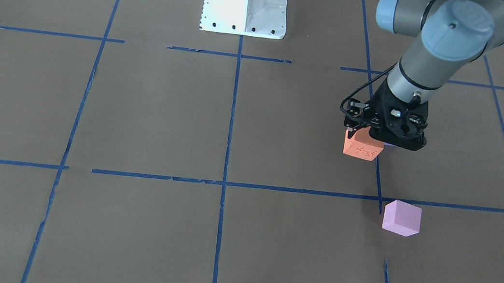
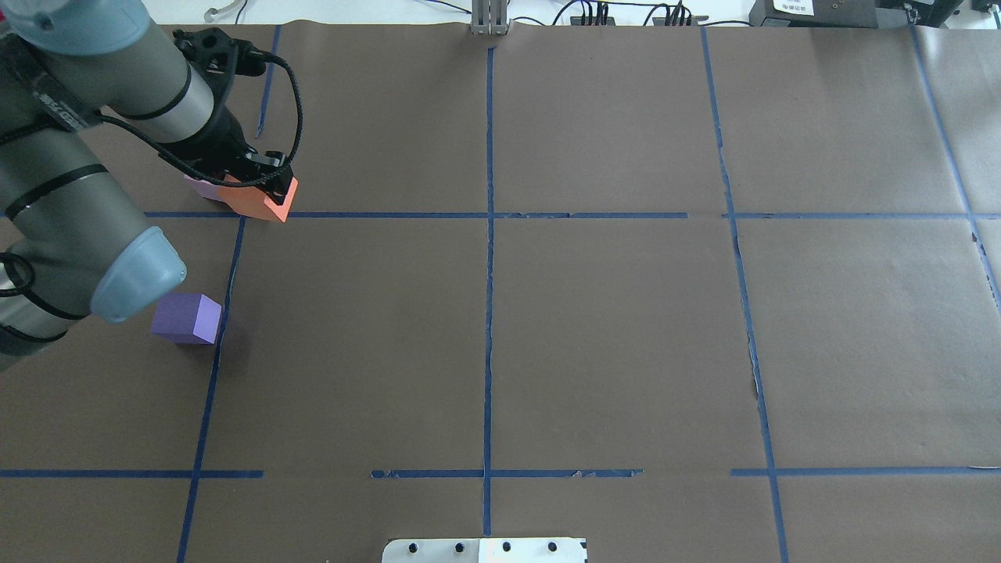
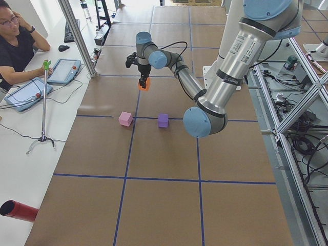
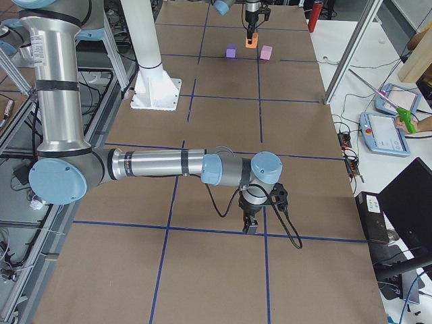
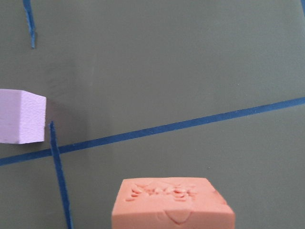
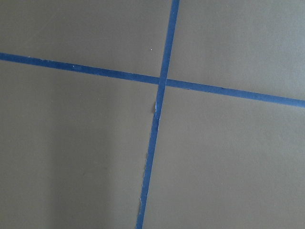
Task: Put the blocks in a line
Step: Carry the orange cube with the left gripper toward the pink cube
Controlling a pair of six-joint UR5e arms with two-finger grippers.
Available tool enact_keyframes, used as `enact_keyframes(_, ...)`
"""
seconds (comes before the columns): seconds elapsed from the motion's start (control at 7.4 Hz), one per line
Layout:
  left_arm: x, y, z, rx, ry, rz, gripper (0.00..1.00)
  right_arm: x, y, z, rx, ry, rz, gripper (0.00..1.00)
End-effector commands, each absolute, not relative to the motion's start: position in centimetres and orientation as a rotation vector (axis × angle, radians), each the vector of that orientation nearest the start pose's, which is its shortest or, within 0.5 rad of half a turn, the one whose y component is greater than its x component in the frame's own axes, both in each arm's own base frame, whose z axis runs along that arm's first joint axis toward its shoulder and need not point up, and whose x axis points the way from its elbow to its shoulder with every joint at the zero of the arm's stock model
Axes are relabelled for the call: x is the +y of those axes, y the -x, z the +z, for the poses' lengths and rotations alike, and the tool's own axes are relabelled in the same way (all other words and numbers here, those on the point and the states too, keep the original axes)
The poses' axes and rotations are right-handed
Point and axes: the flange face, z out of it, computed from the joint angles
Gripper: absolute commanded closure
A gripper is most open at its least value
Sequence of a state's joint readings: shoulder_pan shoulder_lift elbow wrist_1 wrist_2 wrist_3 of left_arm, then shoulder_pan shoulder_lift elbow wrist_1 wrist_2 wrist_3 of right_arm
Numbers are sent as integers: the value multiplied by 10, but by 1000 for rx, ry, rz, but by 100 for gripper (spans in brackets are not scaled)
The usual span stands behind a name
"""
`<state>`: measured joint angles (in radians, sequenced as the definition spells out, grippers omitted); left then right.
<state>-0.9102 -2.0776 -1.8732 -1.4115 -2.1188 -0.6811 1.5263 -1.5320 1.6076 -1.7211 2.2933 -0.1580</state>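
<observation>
My left gripper [image 2: 262, 188] is shut on the orange block [image 2: 264, 202] and holds it above the table. The block fills the bottom of the left wrist view [image 5: 172, 202], marks facing the camera. The pale pink block [image 1: 401, 218] sits on the table by a tape crossing, just beyond the held block, and shows at the left of the wrist view [image 5: 21, 117]. The violet-blue block [image 2: 188, 318] sits nearer the robot base, beside the left arm's elbow. My right gripper [image 4: 250, 228] hangs well above a tape crossing, far from the blocks. I cannot tell if it is open.
Brown paper with a grid of blue tape lines [image 2: 489, 313] covers the table. The white robot base [image 1: 246, 2] stands at the robot's edge. An operator [image 3: 15, 46] sits at a side desk with tablets. A red cylinder [image 3: 18, 211] lies on that desk.
</observation>
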Motion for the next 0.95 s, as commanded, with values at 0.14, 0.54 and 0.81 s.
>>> enact_keyframes(0.14, -559, -228, 338, 791, -127, 141, 99, -504, -45, 640, -726, 31, -166, 0)
enact_keyframes(0.54, -581, -193, 408, 801, -28, 73, 99, -504, -45, 640, -726, 31, -166, 0)
enact_keyframes(0.81, -601, -208, 435, 819, -20, -1, 99, -504, -45, 640, -726, 31, -166, 0)
